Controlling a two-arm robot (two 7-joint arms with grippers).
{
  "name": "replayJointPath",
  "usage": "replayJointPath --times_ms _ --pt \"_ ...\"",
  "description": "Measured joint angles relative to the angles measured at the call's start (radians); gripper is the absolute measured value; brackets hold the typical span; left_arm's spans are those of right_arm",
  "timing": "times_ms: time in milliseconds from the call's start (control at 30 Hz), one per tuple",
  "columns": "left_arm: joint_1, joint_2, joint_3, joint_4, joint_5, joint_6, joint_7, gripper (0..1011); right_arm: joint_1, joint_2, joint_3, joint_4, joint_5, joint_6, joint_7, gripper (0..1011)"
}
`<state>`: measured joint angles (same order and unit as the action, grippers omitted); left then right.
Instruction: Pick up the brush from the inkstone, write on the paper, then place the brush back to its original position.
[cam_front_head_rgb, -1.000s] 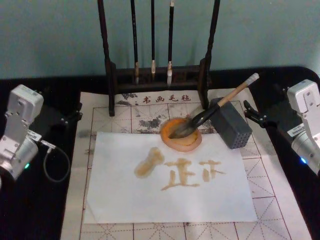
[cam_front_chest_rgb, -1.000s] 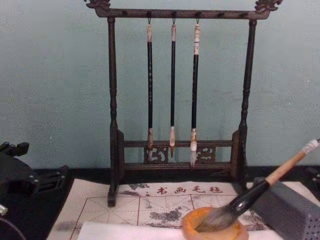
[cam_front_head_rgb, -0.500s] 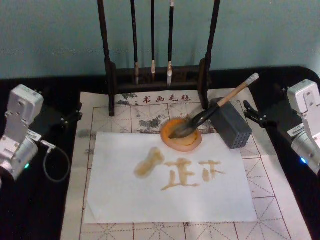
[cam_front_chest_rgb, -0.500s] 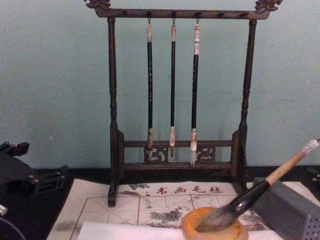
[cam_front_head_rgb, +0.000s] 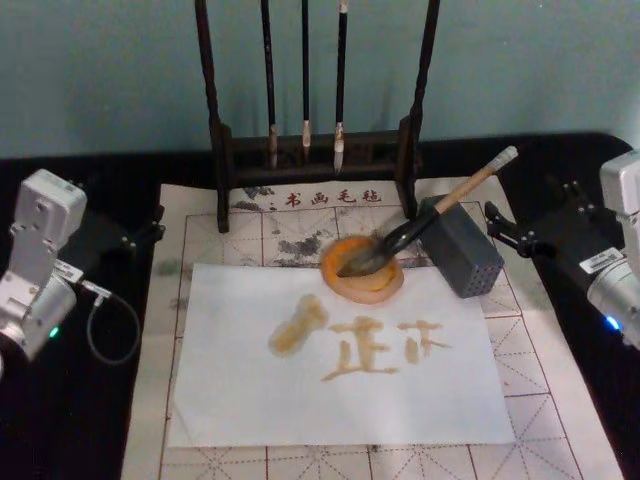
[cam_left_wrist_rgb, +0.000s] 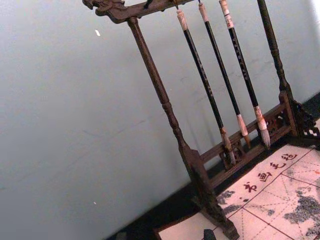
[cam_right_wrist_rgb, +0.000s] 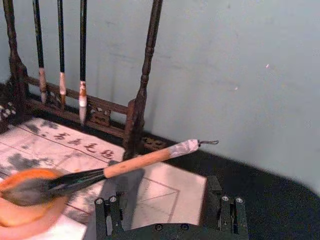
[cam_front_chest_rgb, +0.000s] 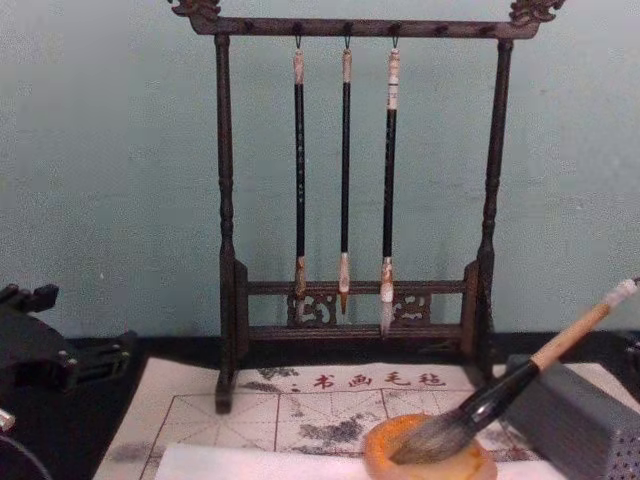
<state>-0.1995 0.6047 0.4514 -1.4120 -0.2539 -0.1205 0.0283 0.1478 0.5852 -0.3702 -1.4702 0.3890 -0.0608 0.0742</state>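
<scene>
**Brush in the dish, writing on the sheet**

The brush (cam_front_head_rgb: 425, 215) lies with its grey tuft in the inkstone (cam_front_head_rgb: 360, 293). Its glossy black shaft and tan, white-tipped handle slant up to the right of the inkstone, over the grey block (cam_front_head_rgb: 465, 255). The paper (cam_front_head_rgb: 300, 400), just in front of the inkstone, already carries ochre strokes, but the task is just starting. The pick calls for a grasp on the raised handle. The right gripper (cam_front_head_rgb: 497, 228) has begun to move, still well right of the inkstone, jaws apart and empty. The left gripper (cam_front_head_rgb: 148, 232) is parked far to the left of the inkstone
</scene>
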Motion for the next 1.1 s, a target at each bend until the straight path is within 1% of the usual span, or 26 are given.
replayJointPath --times_ms 67,100,200,233,267,300,400,433,467,500,600,700,767,800,833,933,967,1067,1100 --pt "0.0 0.0 0.0 0.0 0.0 0.0 0.0 1001 -0.004 -0.007 0.013 -0.005 0.035 0.022 0.019 1002" --pt "0.0 0.0 0.0 0.0 0.0 0.0 0.0 1001 -0.007 -0.016 0.028 -0.009 0.072 0.048 0.037 1002" --pt "0.0 0.0 0.0 0.0 0.0 0.0 0.0 1001 -0.01 -0.032 0.049 -0.013 0.125 0.087 0.057 1002" --pt "0.0 0.0 0.0 0.0 0.0 0.0 0.0 1001 -0.01 -0.045 0.065 -0.013 0.162 0.115 0.07 1002" --pt "0.0 0.0 0.0 0.0 0.0 0.0 0.0 1001 -0.01 -0.053 0.073 -0.013 0.182 0.13 0.075 1002" --pt "0.0 0.0 0.0 0.0 0.0 0.0 0.0 1001 -0.009 -0.07 0.089 -0.011 0.218 0.158 0.083 1002" --pt "0.0 0.0 0.0 0.0 0.0 0.0 0.0 1001 -0.005 -0.094 0.111 -0.005 0.264 0.192 0.091 1002" --pt "0.0 0.0 0.0 0.0 0.0 0.0 0.0 1001 -0.002 -0.111 0.125 0.001 0.292 0.214 0.093 1002" --pt "0.0 0.0 0.0 0.0 0.0 0.0 0.0 1001 0.0 -0.119 0.132 0.005 0.304 0.223 0.094 1002" --pt "0.0 0.0 0.0 0.0 0.0 0.0 0.0 1001 0.005 -0.134 0.144 0.011 0.326 0.238 0.097 1002" --pt "0.0 0.0 0.0 0.0 0.0 0.0 0.0 1001 0.013 -0.157 0.158 0.023 0.354 0.257 0.101 1002" --pt "0.0 0.0 0.0 0.0 0.0 0.0 0.0 1001 0.03 -0.187 0.174 0.045 0.402 0.284 0.103 1002" --pt "0.0 0.0 0.0 0.0 0.0 0.0 0.0 1001 0.037 -0.198 0.179 0.054 0.425 0.293 0.102 1002" --pt "0.0 0.0 0.0 0.0 0.0 0.0 0.0 1001 0.044 -0.21 0.185 0.064 0.449 0.303 0.102 1002" --pt "0.0 0.0 0.0 0.0 0.0 0.0 0.0 1001 0.047 -0.215 0.187 0.069 0.463 0.307 0.102 1002" --pt "0.0 0.0 0.0 0.0 0.0 0.0 0.0 1001 0.056 -0.23 0.194 0.082 0.495 0.319 0.101 1002" --pt "0.0 0.0 0.0 0.0 0.0 0.0 0.0 1001 0.062 -0.24 0.199 0.088 0.516 0.325 0.099 1002" --pt "0.0 0.0 0.0 0.0 0.0 0.0 0.0 1001 0.07 -0.255 0.205 0.099 0.545 0.333 0.093 1002" --pt "0.0 0.0 0.0 0.0 0.0 0.0 0.0 1001 0.075 -0.264 0.208 0.105 0.561 0.336 0.088 1002"
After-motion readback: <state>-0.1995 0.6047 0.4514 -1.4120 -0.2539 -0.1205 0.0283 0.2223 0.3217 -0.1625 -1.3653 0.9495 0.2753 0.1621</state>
